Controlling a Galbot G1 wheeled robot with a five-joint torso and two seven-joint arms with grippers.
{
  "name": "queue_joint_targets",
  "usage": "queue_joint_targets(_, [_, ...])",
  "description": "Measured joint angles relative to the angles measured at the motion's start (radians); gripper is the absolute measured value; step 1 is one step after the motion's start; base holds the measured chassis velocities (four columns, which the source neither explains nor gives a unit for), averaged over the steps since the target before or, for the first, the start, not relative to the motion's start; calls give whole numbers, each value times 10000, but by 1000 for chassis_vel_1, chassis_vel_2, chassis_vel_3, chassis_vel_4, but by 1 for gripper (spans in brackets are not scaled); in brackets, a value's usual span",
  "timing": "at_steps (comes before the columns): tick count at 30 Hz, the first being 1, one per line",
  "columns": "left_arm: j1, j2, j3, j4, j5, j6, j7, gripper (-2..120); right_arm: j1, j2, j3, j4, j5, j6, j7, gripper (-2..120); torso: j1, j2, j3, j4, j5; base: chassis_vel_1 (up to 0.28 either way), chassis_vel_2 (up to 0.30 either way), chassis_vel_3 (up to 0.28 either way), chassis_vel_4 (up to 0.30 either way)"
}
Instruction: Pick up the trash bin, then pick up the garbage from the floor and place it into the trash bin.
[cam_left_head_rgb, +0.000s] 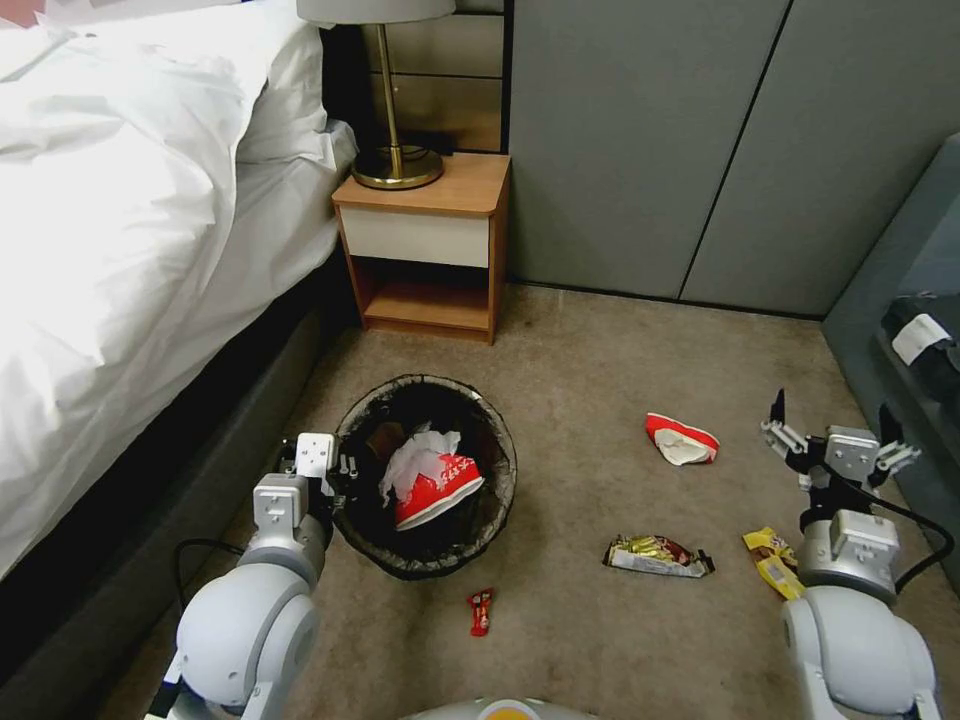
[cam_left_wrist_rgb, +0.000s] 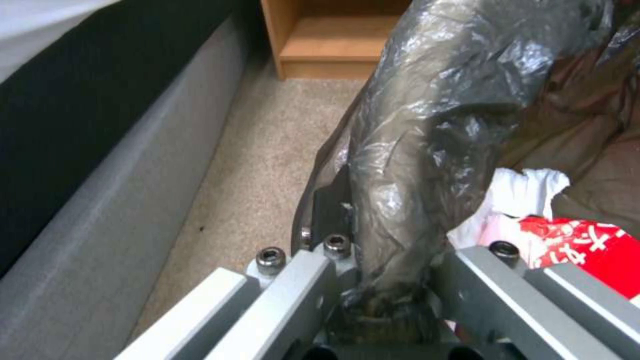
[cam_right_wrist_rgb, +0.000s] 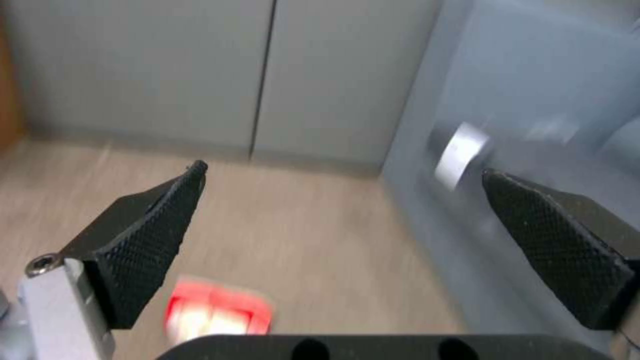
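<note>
Your left gripper (cam_left_head_rgb: 340, 478) reaches forward and low beside the bed (cam_left_head_rgb: 130, 250), its jaws clamped on the bag-lined rim of the trash bin (cam_left_head_rgb: 425, 478), which is held up off the carpet (cam_left_head_rgb: 590, 340) before the nightstand (cam_left_head_rgb: 425, 245). A crushed red-and-white cup (cam_left_head_rgb: 437, 487) and tissue lie inside. Your right gripper (cam_left_head_rgb: 832, 428) hangs above the floor, jaws spread wide and empty. A second red cup (cam_left_head_rgb: 681, 439), a gold wrapper (cam_left_head_rgb: 655, 555), a yellow wrapper (cam_left_head_rgb: 771, 560) and a small red wrapper (cam_left_head_rgb: 481, 611) lie loose; their print is probably too blurred to read.

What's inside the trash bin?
In the trash bin, held at its rim by the left gripper, lie a crumpled red-and-white paper cup and white tissue. Anything beneath them is covered.
</note>
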Motion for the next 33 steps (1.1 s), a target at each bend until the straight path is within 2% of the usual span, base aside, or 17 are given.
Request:
queue_joint_targets(1, [37, -6, -28, -1, 25, 0, 3, 0, 61, -400, 1, -183, 576, -1034, -435, 100, 0, 0, 0, 0, 4, 0, 0, 0, 0])
queue_joint_targets(2, [37, -6, -28, -1, 25, 0, 3, 0, 61, -400, 1, -183, 576, -1034, -435, 100, 0, 0, 0, 0, 4, 0, 0, 0, 0])
queue_joint_targets(4, [85, -52, -68, -17, 69, -6, 2, 0, 296, -978, 34, -651, 1725, -2619, -1068, 100, 0, 0, 1, -1, 2, 0, 0, 0, 0])
queue_joint_targets(5, [85, -52, -68, -17, 69, -6, 2, 0, 296, -978, 34, -651, 1725, -2619, -1068, 100, 0, 0, 1, -1, 2, 0, 0, 0, 0])
queue_joint_targets(7, [128, -126, -91, -74, 118, -8, -2, 0, 670, -1433, -3, -1235, 2859, -3789, -1267, 100, 0, 0, 0, -1, 3, 0, 0, 0, 0])
queue_joint_targets(8, [128, -126, -91, -74, 118, -8, -2, 0, 670, -1433, -3, -1235, 2859, -3789, -1267, 100, 0, 0, 0, -1, 3, 0, 0, 0, 0])
queue_joint_targets(10, [189, -146, -99, -114, 161, -11, -4, 0, 1076, -1931, -132, -1849, 4187, -4485, -1317, 100, 0, 0, 1, -1, 4, 0, 0, 0, 0])
queue_joint_targets(12, [205, -146, -112, -120, 174, -12, -9, 0, 1215, -2197, -245, -2118, 4519, -4597, -1336, 100, 1, 1, 0, 2, 1, 0, 0, 0, 0])
queue_joint_targets(14, [234, -144, -161, -148, 179, -12, -12, 0, 1385, -2837, -552, -2686, 4878, -4627, -1478, 100, 1, 1, 0, 1, 1, 0, 0, 0, 0])
queue_joint_targets(15, [234, -144, -161, -148, 179, -12, -12, 0, 1385, -2837, -552, -2686, 4878, -4627, -1478, 100, 1, 1, 0, 1, 1, 0, 0, 0, 0])
queue_joint_targets(18, [244, -148, -170, -148, 191, -12, -19, 0, 1683, -3461, -919, -3843, 5151, -4614, -1708, 100, 1, 0, 1, -1, 2, 0, 0, 0, 0])
queue_joint_targets(25, [245, -171, -130, -111, 246, -13, -26, 0, 2166, -3736, -1172, -5494, 5206, -4545, -1820, 100, 0, 0, 1, -1, 2, 0, 0, 0, 0])
queue_joint_targets(33, [242, -163, -118, -22, 283, -29, -26, 0, 2361, -3723, -1168, -6673, 4864, -4496, -1924, 100, 0, 0, 1, -2, 1, 0, 0, 0, 0])
